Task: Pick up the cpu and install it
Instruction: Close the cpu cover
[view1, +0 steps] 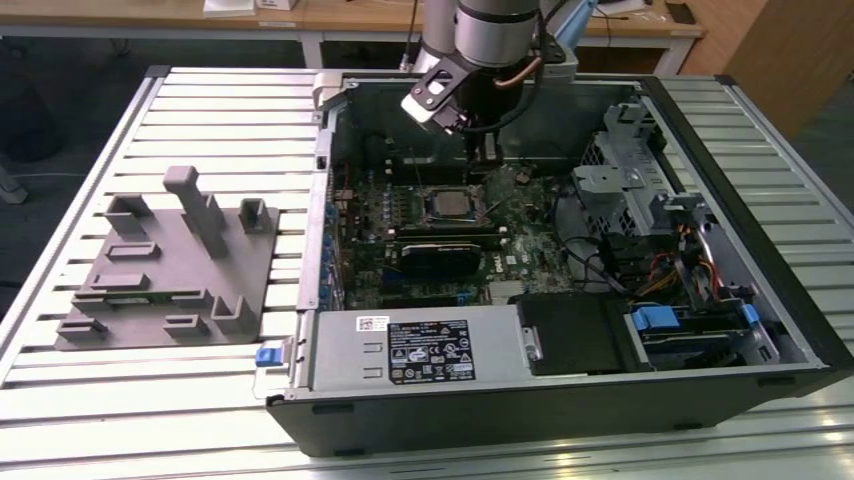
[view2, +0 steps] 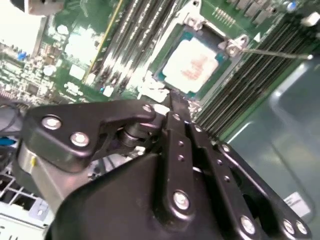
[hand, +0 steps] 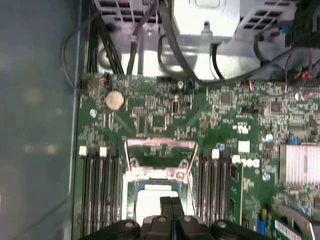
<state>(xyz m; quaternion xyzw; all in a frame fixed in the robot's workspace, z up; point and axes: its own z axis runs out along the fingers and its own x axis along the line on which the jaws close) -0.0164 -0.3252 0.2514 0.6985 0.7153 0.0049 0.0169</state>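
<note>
Inside the open case (view1: 534, 420), the cpu (view1: 449, 205) is lying flat in the socket (hand: 159, 172) on the board (hand: 150, 115), pale top up, as both wrist views show (view2: 194, 65) (hand: 155, 200). The gripper (view2: 171, 100) is hanging over the socket's edge just beside the chip, with its fingers (hand: 167, 207) pressed together and grasping nothing. Whether the tips are touching the chip cannot be told. The step in hand appears to be the seating of the chip, and the frame is looking unclamped, with the lever (view2: 275, 52) sticking out to one side. Doing this well is a matter of keeping the closed tips square to the chip, bearing straight down and lightly if at all, and avoiding any sideways push that is liable to skew it on the contacts. Memory slots (hand: 97, 190) are flanking the socket on both sides, close enough to be limiting sideways room for the fingers. The lever is the nearest thing at risk of being snagged. Cables (hand: 170, 40) are running along the far edge of the board, and a finned heatsink (hand: 300, 165) is sitting well apart from the socket. In the exterior view the arm is reaching down from above, with the gripper (view1: 485, 150) near the case's far wall. A white-labelled box (view1: 414, 350) is filling the near side of the case, and a grey tray (view1: 160, 300) is resting on the table (view1: 134, 420) at that view's left, well clear of the work.
</note>
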